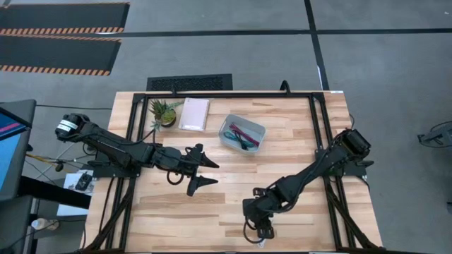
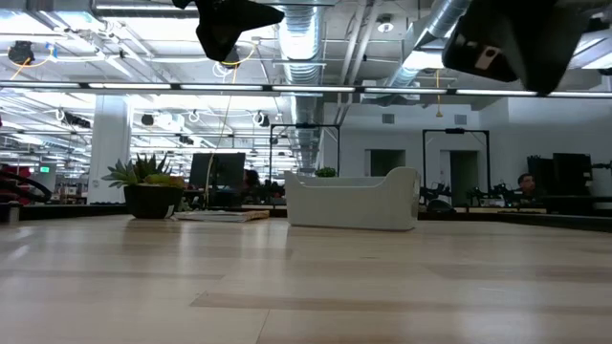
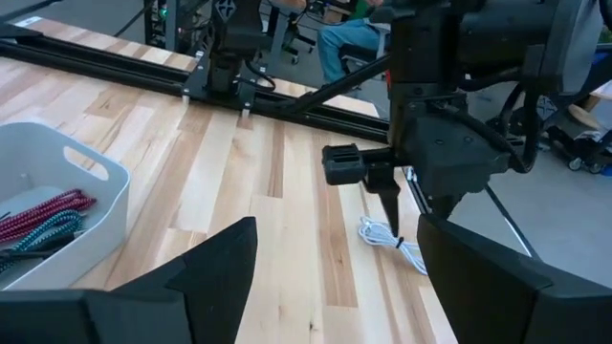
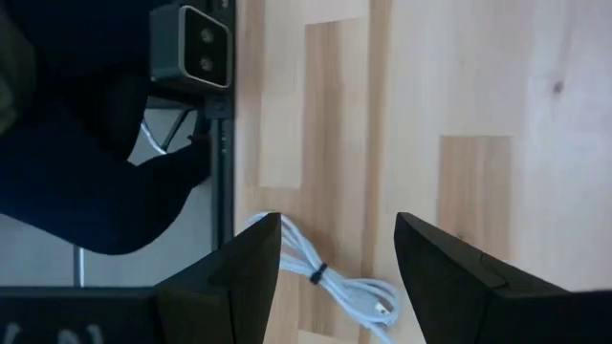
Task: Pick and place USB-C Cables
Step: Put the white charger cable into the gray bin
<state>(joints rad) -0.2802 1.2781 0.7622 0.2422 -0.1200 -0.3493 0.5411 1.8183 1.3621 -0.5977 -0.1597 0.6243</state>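
Note:
A white USB-C cable bundle (image 4: 330, 279) lies on the wood near the table's front edge; it also shows in the left wrist view (image 3: 390, 241). My right gripper (image 4: 337, 227) is open and points down above it, one finger on either side, touching nothing; in the high view it is at the front (image 1: 258, 230). A maroon-pink cable (image 3: 50, 213) and a teal cable (image 3: 40, 235) lie inside the white tray (image 1: 242, 134). I cannot make out the black cable. My left gripper (image 1: 203, 169) is open and empty above the table's middle left.
A pale pink notebook (image 1: 194, 114) and a small green plant (image 1: 164, 113) sit at the far left of the table, left of the tray. The black frame rails (image 1: 316, 120) run along the table's sides. Bare wood lies between the two grippers.

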